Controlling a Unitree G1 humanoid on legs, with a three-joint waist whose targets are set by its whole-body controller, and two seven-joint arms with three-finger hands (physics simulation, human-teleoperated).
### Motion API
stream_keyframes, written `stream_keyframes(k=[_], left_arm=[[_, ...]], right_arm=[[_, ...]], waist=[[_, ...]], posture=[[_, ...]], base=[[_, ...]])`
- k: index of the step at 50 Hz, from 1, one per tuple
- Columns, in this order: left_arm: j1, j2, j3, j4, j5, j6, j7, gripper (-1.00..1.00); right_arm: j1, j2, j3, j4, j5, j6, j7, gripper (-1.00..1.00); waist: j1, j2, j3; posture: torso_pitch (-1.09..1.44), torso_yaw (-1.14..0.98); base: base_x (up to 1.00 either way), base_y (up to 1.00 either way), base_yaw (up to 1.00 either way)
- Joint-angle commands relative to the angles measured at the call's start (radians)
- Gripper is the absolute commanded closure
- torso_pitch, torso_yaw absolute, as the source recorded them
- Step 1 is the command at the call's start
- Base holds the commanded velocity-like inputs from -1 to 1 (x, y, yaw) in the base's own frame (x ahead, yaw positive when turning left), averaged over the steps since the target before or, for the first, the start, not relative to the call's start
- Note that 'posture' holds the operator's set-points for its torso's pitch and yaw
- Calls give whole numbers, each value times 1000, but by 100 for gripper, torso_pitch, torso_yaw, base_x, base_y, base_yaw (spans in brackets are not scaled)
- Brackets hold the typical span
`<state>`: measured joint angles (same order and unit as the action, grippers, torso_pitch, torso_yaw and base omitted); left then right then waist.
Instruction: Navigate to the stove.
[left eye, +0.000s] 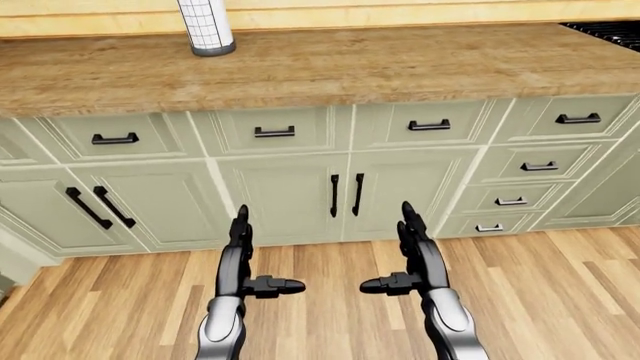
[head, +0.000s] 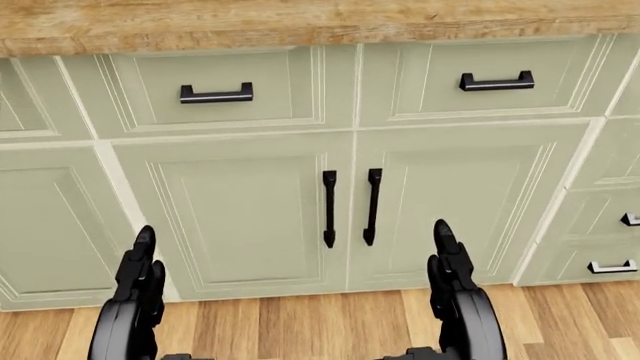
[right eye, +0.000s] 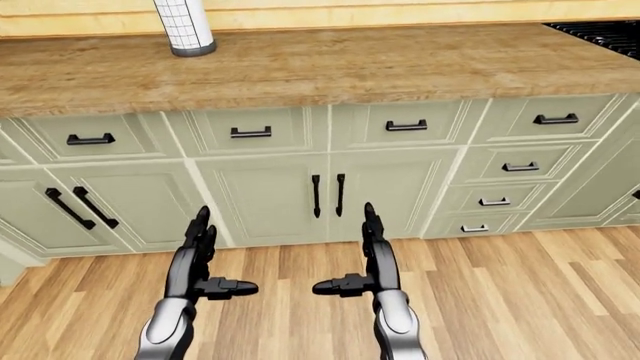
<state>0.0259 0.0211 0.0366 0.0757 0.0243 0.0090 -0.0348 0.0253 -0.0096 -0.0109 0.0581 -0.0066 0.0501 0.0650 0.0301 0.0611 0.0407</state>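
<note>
2 black three-finger hands hang over the pale wooden plank floor (left eye: 560, 300), level with each other, below the long wood-grain worktop (left eye: 380, 67). The left hand (left eye: 245, 266) and the right hand (left eye: 410, 262) both point their fingers up toward the sage-green panelled cabinets (left eye: 290, 195) under that worktop, thumbs turned inward; each is spread open and has hold of nothing.

The black stove grate (right eye: 600, 31) shows only as a dark corner at the far right end of the worktop, cut by the top right edge of both eye views; the head view misses it. A white gridded cylinder (left eye: 207, 26) stands on the worktop toward its left end, well apart from the stove.

So the stove lies to the robot's right along the worktop, and the right hand is the nearer of the 2. The worktop's long axis runs left to right across the views, so the coming move is likely a turn or sidestep rightward along it, keeping clear of the cabinet fronts. Most of the walk appears to remain.
</note>
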Motion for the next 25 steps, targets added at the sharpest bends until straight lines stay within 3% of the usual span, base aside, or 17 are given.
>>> stream_keyframes(k=[1,4,7,8,9,10,11,12,13,17,21,23,24,25], left_arm=[[-22,-3,-9,-50,-2,-30,-2,-100],[-22,-3,-9,-50,-2,-30,-2,-100],[-22,-3,-9,-50,-2,-30,-2,-100],[-22,-3,-9,-50,-2,-30,-2,-100],[-22,-3,-9,-50,-2,-30,-2,-100],[-22,-3,-9,-50,-2,-30,-2,-100],[-22,-3,-9,-50,-2,-30,-2,-100],[-22,-3,-9,-50,-2,-30,-2,-100],[-22,-3,-9,-50,-2,-30,-2,-100],[-22,-3,-9,-50,-2,-30,-2,-100],[-22,-3,-9,-50,-1,-30,-2,-100],[-22,-3,-9,-50,-2,-30,-2,-100],[-22,-3,-9,-50,-2,-29,-2,-100],[-22,-3,-9,-50,-2,-29,-2,-100]], right_arm=[[-19,-8,-14,-51,2,-30,-3,-100],[-23,-8,-15,-42,1,-34,-5,-100],[-24,-9,-15,-39,1,-35,-5,-100],[-24,-9,-14,-39,1,-35,-5,-100],[-24,-9,-14,-42,1,-33,-5,-100],[-24,-9,-14,-41,1,-33,-5,-100],[-26,-9,-14,-35,0,-37,-4,-100],[-26,-10,-15,-35,0,-37,-4,-100],[-25,-9,-15,-38,0,-35,-4,-100],[-23,-9,-13,-41,-2,-31,-5,-100],[-24,-9,-14,-38,-2,-34,-5,-100],[-24,-9,-14,-38,-2,-36,-5,-100],[-25,-9,-14,-37,-2,-36,-5,-100],[-25,-9,-14,-36,-2,-36,-5,-100]], waist=[[-5,6,-21],[-7,-6,-31],[-4,-52,-18],[-5,-76,-21],[-8,-120,-35],[-20,-177,-48],[-21,-107,-27],[-24,-118,-26],[-29,-112,-28],[-22,-69,-14],[-19,-14,2],[-14,34,-13],[-2,0,-6],[-6,8,-11]], posture=[[0,0],[0,0],[0,0],[0,0],[0,0],[0,0],[0,0],[0,0],[0,0],[0,0],[0,0],[0,0],[0,0],[0,0]], base=[[0,-48,0],[0,-48,0],[0,-48,0],[0,-48,0],[0,-47,0],[0,-48,0],[0,-49,0],[0,-48,0],[0,-48,0],[0,-50,0],[0,-58,0],[0,-57,0],[0,-59,0],[0,-58,0]])
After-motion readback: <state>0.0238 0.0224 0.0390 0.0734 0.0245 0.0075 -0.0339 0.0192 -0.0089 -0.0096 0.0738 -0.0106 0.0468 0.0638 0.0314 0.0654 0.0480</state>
